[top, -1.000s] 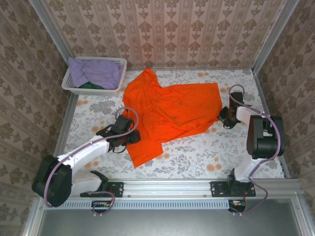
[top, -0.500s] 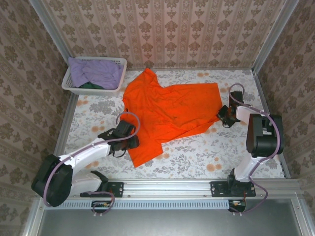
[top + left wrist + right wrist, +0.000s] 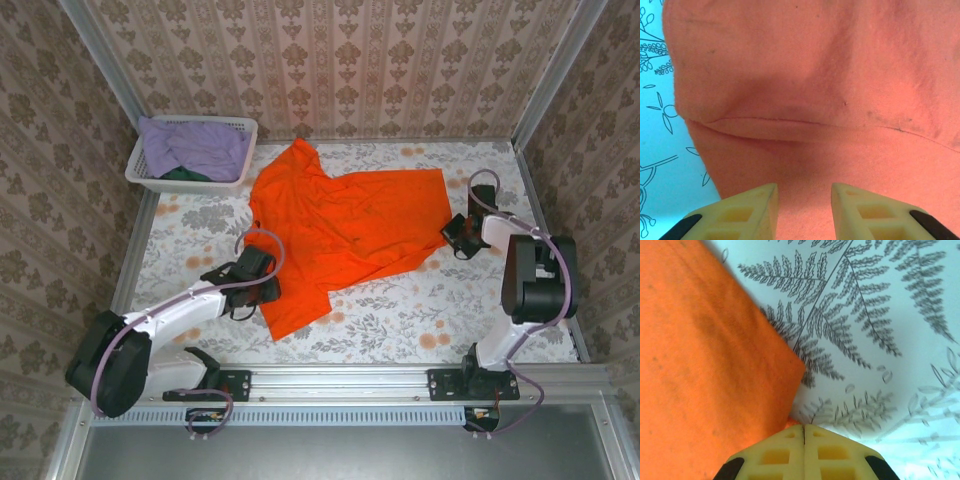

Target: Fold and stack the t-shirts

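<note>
Hovering with the left gripper [image 3: 804, 200] spread apart over the orange t-shirt [image 3: 345, 230], a soft fold crossing just ahead of the fingertips, the floral table cover [image 3: 655, 150] off to their left. Pinching the shirt's hem edge with the right gripper [image 3: 804, 432] pressed together, fern-printed cover ahead and to its right. Far beyond the left gripper, against patterned wallpaper [image 3: 350, 60]: a white basket [image 3: 238, 170] holding a lavender shirt [image 3: 200, 145] and a dark green shirt [image 3: 180, 174].
</note>
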